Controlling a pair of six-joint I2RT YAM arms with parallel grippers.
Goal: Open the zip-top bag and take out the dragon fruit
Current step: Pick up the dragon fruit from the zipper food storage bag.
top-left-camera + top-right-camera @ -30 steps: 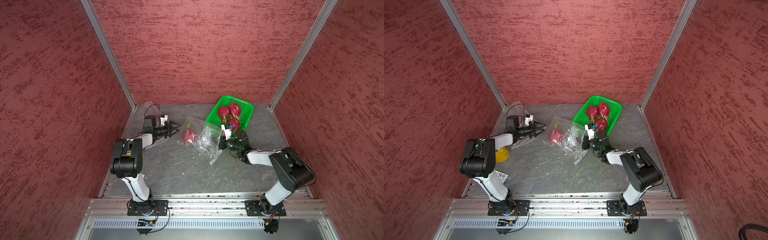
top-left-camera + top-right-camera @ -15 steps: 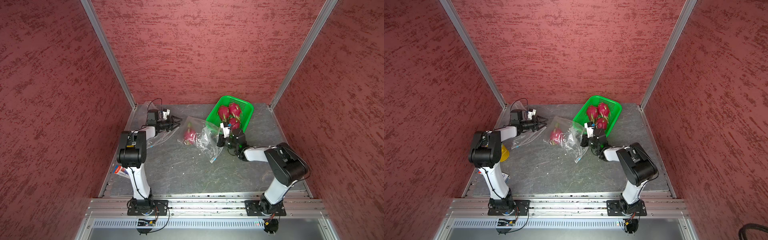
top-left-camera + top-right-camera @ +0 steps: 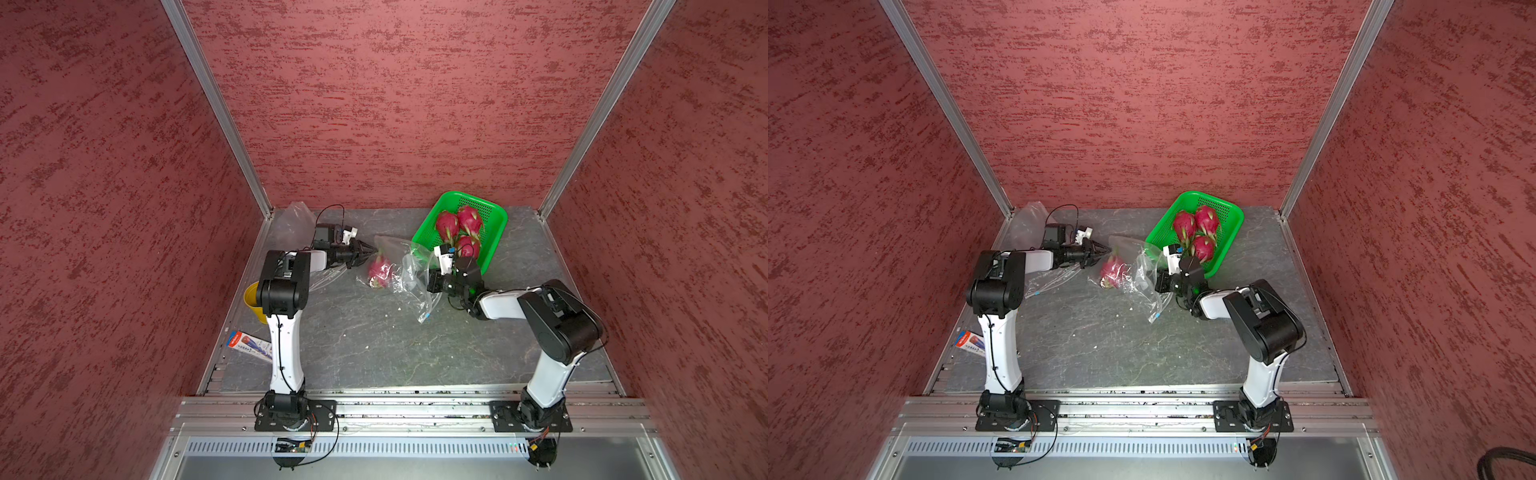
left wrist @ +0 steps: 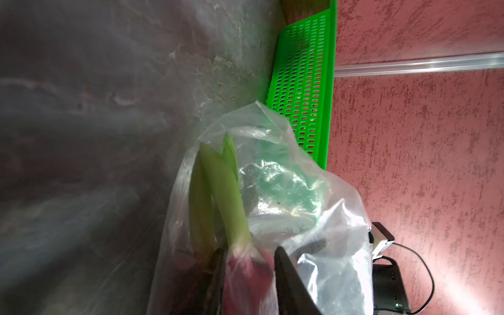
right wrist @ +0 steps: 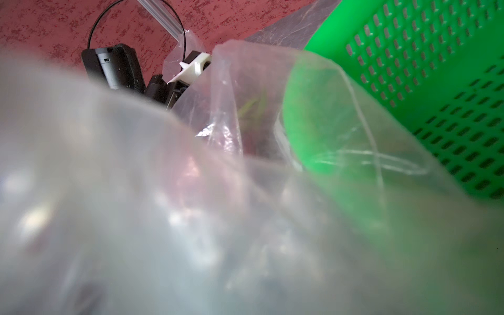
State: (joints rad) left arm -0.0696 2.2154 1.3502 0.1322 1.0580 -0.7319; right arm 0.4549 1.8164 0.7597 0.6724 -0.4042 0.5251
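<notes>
Bag (image 3: 409, 272): one dragon fruit (image 3: 380, 271) inside.
Left claw (image 3: 373, 251): narrow, at bag; grip unclear.
Right claw (image 3: 430, 284): behind bag; cannot tell.

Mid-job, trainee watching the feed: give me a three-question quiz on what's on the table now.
1. How many dragon fruits lie in the green basket?
2. True or false: one dragon fruit lies in a clear bag on the table.
3. What stands by the left arm? A yellow cup; B basket; C plate.
Key: 1 three; 2 true; 3 A.
</notes>
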